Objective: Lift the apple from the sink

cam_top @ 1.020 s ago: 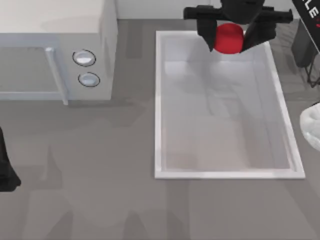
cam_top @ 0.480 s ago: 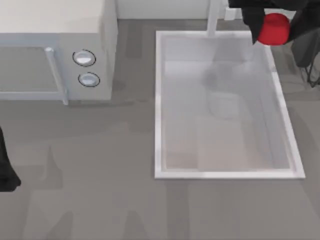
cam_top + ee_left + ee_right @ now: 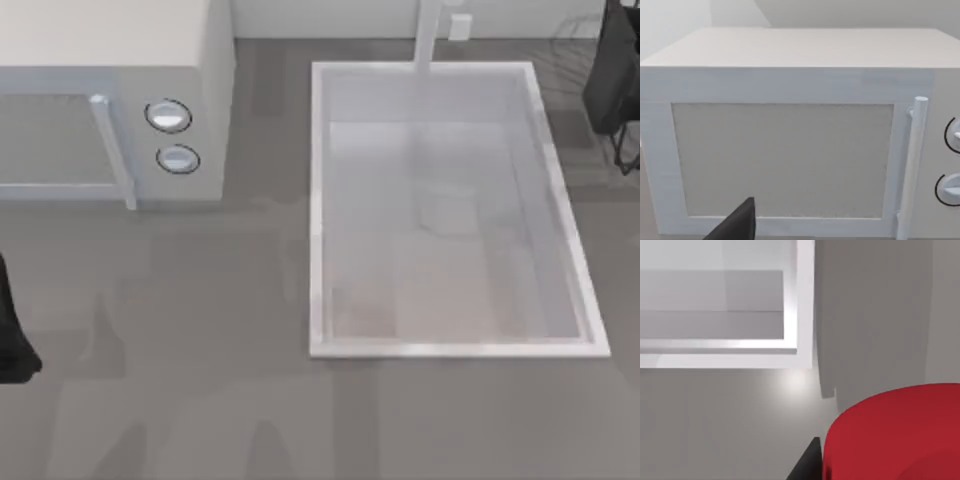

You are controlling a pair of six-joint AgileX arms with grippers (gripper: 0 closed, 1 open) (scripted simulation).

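Gone from over the basin's far rim, where it hung half a second ago, the right pincer with the apple has left the top view, and the sink (image 3: 318,215) now lies bare on the right half of the table (image 3: 200,400).

Nearest the right wrist camera, the apple (image 3: 895,432) bulges large and red, cut off by the picture's edges so that only part of its rounded side can be made out. A dark sliver of one finger (image 3: 807,465) shows against it; the rest of that pincer is hidden, yet with the apple held up this close, well clear of the grey table, it reads as clamped on the fruit. Beyond the apple, one white corner of the sink rim stands off to the side, the apple being outside the basin.

At the table's left edge in the top view the left arm (image 3: 12,340) sits parked, mostly cut off. Its wrist camera shows one black fingertip (image 3: 737,225) before the white microwave (image 3: 790,135); whether that pincer is open or closed I cannot tell.

No writing can be read anywhere.
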